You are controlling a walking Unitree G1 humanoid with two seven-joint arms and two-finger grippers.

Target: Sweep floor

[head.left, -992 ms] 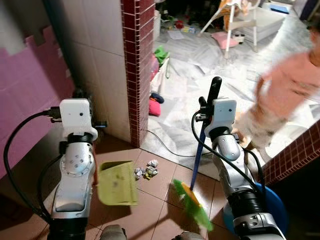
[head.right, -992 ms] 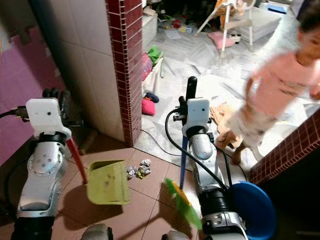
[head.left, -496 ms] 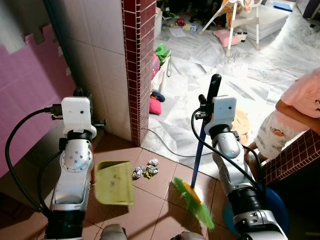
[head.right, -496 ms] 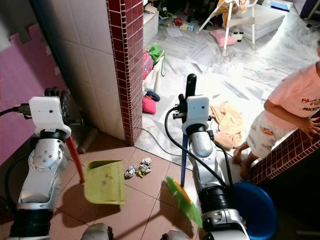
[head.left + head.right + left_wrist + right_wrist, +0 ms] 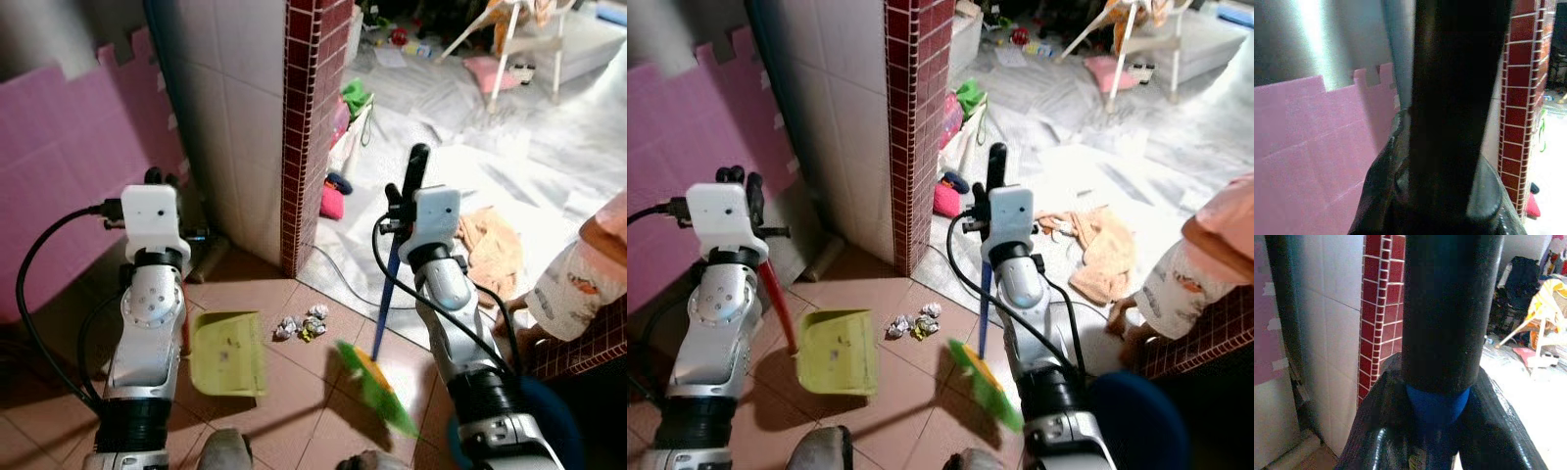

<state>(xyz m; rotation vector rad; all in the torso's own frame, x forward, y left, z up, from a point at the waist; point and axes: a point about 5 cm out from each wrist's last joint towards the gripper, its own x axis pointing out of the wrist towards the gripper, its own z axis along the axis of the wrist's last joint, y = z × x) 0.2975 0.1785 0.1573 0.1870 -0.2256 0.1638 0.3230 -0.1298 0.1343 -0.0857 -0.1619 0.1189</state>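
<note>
Sweeping, collection step. Nearest, the green broom (image 5: 377, 387) hangs tilted, its bristles just above the brown tiles; the right gripper (image 5: 404, 201) is clamped on its blue handle. Beside it, the yellow-green dustpan (image 5: 227, 351) rests low, mouth toward the crumpled paper scraps (image 5: 302, 325); the left gripper (image 5: 737, 186) is closed round its red handle. Farther off stand the red brick pillar (image 5: 312, 108) and a person's legs (image 5: 573, 299). Next move, by judgement: draw the bristles behind the scraps and push them into the pan.

No readable text, label, brand, number or sign is showing anywhere; nothing legible is appearing on the walls, the floor clutter or the robot's arms.
</note>
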